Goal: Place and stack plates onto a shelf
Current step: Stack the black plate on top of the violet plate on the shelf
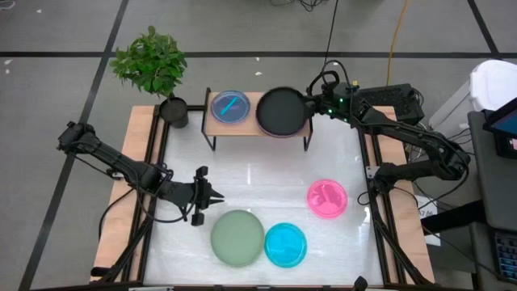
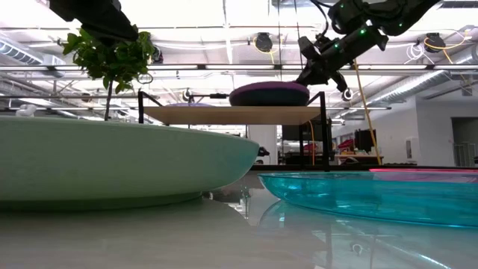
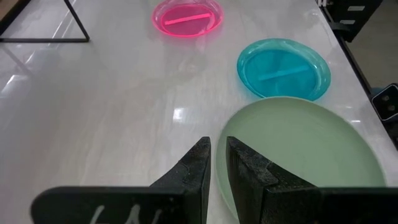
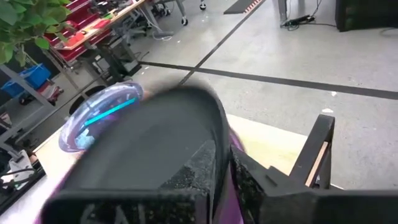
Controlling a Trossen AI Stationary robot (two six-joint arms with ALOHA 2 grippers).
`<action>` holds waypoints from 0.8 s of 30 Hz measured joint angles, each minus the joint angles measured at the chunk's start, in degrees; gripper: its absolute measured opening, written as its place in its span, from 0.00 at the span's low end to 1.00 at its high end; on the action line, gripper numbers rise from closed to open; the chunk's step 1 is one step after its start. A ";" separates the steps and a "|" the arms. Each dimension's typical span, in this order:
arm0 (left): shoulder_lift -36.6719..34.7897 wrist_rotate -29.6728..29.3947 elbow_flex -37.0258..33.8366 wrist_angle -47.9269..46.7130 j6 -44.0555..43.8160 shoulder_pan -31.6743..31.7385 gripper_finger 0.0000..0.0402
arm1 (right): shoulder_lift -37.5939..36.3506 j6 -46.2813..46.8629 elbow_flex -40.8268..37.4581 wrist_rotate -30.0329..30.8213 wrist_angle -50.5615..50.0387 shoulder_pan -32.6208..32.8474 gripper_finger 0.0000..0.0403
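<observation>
On the shelf (image 1: 257, 129), a black plate (image 1: 281, 111) lies on a purple plate (image 2: 269, 97) at its right end. A translucent stack with a cyan streak (image 1: 230, 107) sits at its left end. My right gripper (image 1: 312, 103) is shut at the black plate's right rim. My left gripper (image 1: 218, 196) hovers just left of and beyond the sage green plate (image 1: 237, 238), fingers almost together, touching nothing. A cyan plate (image 1: 285, 245) and a pink plate (image 1: 326, 198) lie flat on the table. My right gripper holds the black plate by its right rim (image 1: 305, 107), slanting down from the table's right and far side. The plate rests on the purple plate (image 4: 231, 149) on the shelf. The plate and the fingers (image 4: 261, 186) hide the place of contact in the wrist view.
A potted plant (image 1: 153, 65) stands at the table's far left corner, beside the shelf. The shelf's black legs (image 1: 212, 141) stand on the white tabletop. Bare tabletop (image 1: 258, 182) lies between the shelf and the three loose plates. Wooden edges frame the table.
</observation>
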 joint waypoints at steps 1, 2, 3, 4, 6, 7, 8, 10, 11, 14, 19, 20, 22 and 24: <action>0.00 -0.01 0.00 -0.01 -0.02 0.00 0.14 | 0.00 -0.18 0.00 -0.01 0.00 0.01 0.09; 0.00 -0.01 0.00 -0.05 -0.10 0.00 0.14 | 0.00 -0.49 0.00 -0.02 0.06 0.01 0.09; 0.00 0.00 0.00 -0.20 -0.14 0.00 0.14 | 0.00 -0.80 0.00 0.03 0.13 0.01 0.10; 0.00 0.00 0.00 -0.35 -0.23 0.00 0.14 | 0.00 -0.93 0.00 0.16 0.31 0.01 0.10; 0.00 0.00 0.00 -0.43 -0.62 0.00 0.14 | 0.00 -1.47 0.00 0.22 0.87 0.01 0.11; 0.00 -0.02 0.00 -0.55 -0.76 0.00 0.14 | -0.02 -2.08 0.00 0.22 1.52 0.01 0.11; 0.00 -0.01 0.00 -0.71 -0.80 0.00 0.14 | -0.20 -2.70 0.00 0.21 1.94 0.05 0.12; 0.00 0.00 0.00 -0.91 -0.84 0.00 0.14 | -0.84 -4.37 0.00 0.03 2.68 0.56 0.13; 0.00 0.00 0.00 -1.16 -0.96 0.00 0.14 | -1.25 -5.58 0.00 0.02 3.01 1.24 0.14; 0.00 -0.02 0.00 -2.50 -1.78 0.00 0.14 | -3.29 -10.28 0.00 -0.06 2.17 4.60 0.15; -0.02 -0.02 -0.77 -2.30 -2.81 0.02 0.14 | -6.35 -17.35 0.00 -0.22 -1.79 14.01 0.15; -0.02 -0.02 -1.51 -1.32 -2.79 0.02 0.14 | -6.66 -18.43 0.00 -0.22 -3.16 16.16 0.14; -0.02 -0.11 -3.13 0.36 -2.66 0.02 0.14 | -6.86 -20.09 0.00 0.19 -5.54 20.28 0.13; -0.02 -0.19 -4.79 2.31 -2.67 0.02 0.14 | -6.83 -20.49 0.00 3.66 -8.12 24.32 0.11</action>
